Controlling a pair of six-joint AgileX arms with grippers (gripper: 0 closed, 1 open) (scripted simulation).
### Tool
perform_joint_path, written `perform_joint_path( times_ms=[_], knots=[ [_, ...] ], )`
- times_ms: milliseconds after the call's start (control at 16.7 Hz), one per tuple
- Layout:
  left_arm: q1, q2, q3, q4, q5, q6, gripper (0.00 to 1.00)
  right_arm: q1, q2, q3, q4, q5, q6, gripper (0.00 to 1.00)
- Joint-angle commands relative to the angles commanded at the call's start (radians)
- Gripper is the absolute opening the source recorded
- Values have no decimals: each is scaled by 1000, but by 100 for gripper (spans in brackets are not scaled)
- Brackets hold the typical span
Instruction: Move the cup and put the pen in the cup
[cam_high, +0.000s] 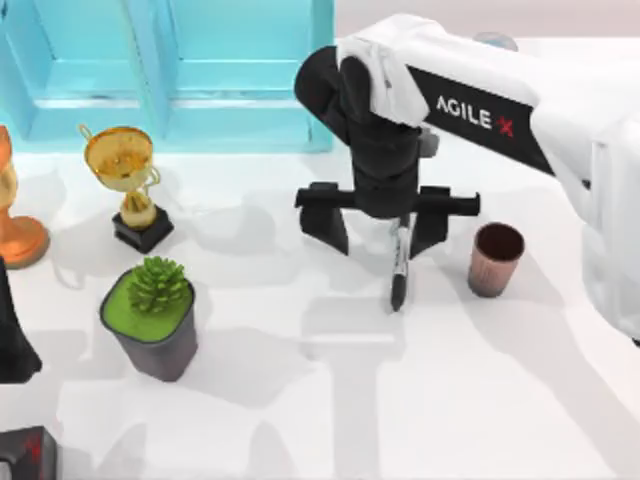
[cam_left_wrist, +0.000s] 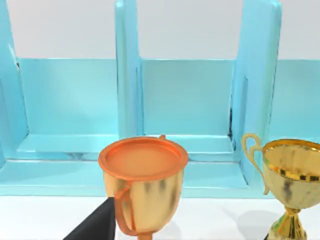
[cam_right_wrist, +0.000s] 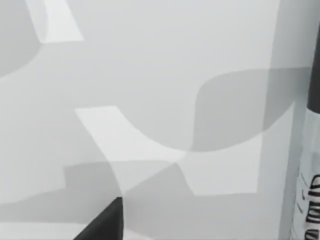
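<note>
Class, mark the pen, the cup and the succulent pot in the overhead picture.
pen (cam_high: 399, 268): top view, on its black barrel below the right gripper.
cup (cam_high: 495, 266): top view, on its ribbed copper side.
succulent pot (cam_high: 160, 350): top view, on its dark outer wall.

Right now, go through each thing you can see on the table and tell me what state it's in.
pen: off the table, hanging from the right gripper, whose fingers look spread wide
cup: upright, empty, right of the pen
gold trophy: upright on its black base
orange trophy: upright
succulent pot: upright
blue rack: standing at the table's back
left gripper: parked at the left edge
</note>
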Motion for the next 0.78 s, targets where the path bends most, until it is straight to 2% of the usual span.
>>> perform_joint_path(
  times_ms=[240,720,780],
  knots=[
    [0,0,0,0,0,0,100,0,0,0,0,0,0,2],
    [0,0,0,0,0,0,100,0,0,0,0,0,0,0],
    [0,0,0,0,0,0,100,13,-50,37,8,-35,27,0]
  ],
)
